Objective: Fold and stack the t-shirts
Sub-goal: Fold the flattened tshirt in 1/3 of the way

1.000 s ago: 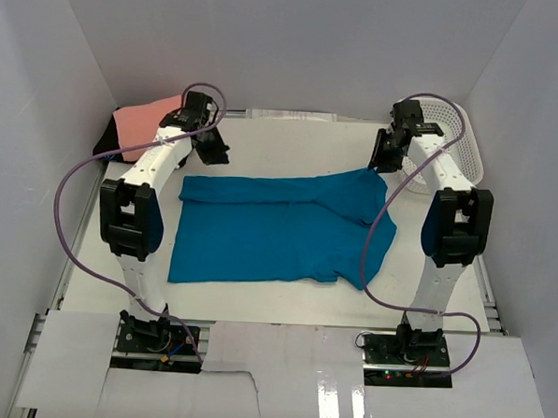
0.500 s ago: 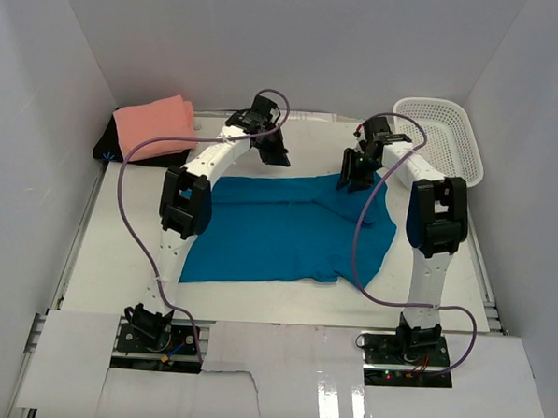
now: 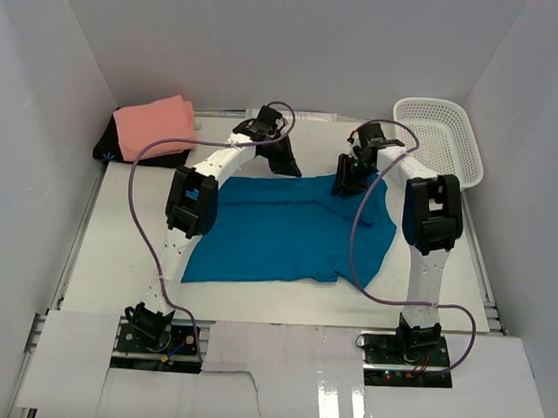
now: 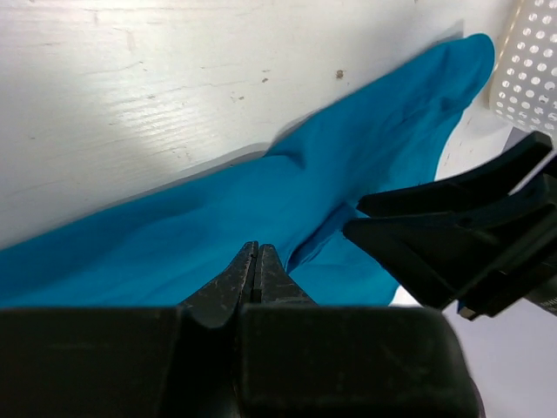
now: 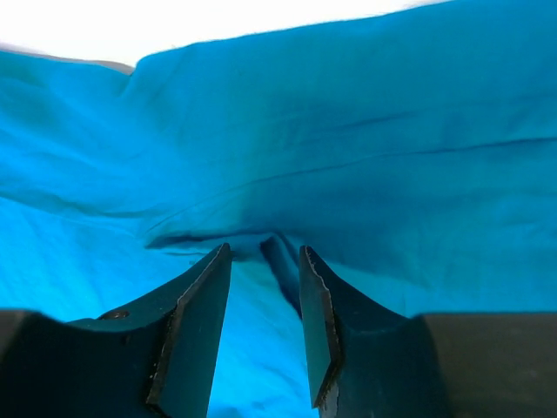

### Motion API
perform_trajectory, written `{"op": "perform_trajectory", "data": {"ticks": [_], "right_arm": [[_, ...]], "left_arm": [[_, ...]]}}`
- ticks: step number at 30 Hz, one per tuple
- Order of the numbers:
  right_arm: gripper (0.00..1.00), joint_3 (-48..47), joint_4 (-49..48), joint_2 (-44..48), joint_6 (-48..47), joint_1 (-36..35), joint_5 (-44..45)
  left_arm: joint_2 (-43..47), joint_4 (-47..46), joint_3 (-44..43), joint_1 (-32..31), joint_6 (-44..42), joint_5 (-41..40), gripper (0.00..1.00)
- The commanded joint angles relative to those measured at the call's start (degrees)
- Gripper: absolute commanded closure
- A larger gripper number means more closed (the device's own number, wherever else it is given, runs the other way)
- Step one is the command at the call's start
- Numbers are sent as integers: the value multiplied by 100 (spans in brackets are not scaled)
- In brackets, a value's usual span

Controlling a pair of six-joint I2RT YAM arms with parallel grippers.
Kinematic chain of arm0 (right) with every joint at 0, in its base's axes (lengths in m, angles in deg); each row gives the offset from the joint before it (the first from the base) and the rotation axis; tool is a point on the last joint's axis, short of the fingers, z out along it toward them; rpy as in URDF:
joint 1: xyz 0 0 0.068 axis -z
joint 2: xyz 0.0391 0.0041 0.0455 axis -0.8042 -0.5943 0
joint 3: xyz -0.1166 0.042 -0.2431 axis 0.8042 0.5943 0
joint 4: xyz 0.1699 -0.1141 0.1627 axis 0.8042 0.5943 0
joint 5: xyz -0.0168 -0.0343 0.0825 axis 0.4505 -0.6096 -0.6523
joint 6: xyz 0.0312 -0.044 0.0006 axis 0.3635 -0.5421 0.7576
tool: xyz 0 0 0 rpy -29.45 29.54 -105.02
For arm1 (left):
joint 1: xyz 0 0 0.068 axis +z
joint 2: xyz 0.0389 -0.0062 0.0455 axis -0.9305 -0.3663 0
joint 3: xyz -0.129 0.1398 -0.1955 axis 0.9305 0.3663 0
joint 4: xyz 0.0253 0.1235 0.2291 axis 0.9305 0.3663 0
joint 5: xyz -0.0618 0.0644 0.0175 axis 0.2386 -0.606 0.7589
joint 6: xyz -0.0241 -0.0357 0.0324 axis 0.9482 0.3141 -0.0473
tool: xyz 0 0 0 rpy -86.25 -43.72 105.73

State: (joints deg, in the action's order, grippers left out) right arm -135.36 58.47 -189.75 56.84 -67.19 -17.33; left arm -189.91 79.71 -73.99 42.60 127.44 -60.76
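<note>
The salmon-pink t-shirt (image 3: 152, 123) sits folded at the table's (image 3: 118, 238) far-left corner, while the teal-blue t-shirt (image 3: 278, 232) lies spread mid-table. At its far edge the left gripper (image 3: 289, 165) has its fingers pressed together, no cloth visibly caught. Beside it, the right gripper's (image 5: 265, 252) fingers (image 5: 196, 322) stand partly apart, straddling a raised fold.

Overhead view from behind, 2 wrist views close above teal t-shirt (image 3: 287, 230), seen in all 3

teal t-shirt (image 3: 278, 232): spread flat, wrinkled, centre | salmon-pink t-shirt (image 3: 154, 123): folded, far-left corner
</note>
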Motion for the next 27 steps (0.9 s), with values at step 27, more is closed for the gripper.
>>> {"op": "perform_trajectory", "data": {"ticks": [27], "right_arm": [[85,975,-431,1012,-108,-331,-372]], "left_arm": [[387,-206,547,-221,-85,146,98]]}}
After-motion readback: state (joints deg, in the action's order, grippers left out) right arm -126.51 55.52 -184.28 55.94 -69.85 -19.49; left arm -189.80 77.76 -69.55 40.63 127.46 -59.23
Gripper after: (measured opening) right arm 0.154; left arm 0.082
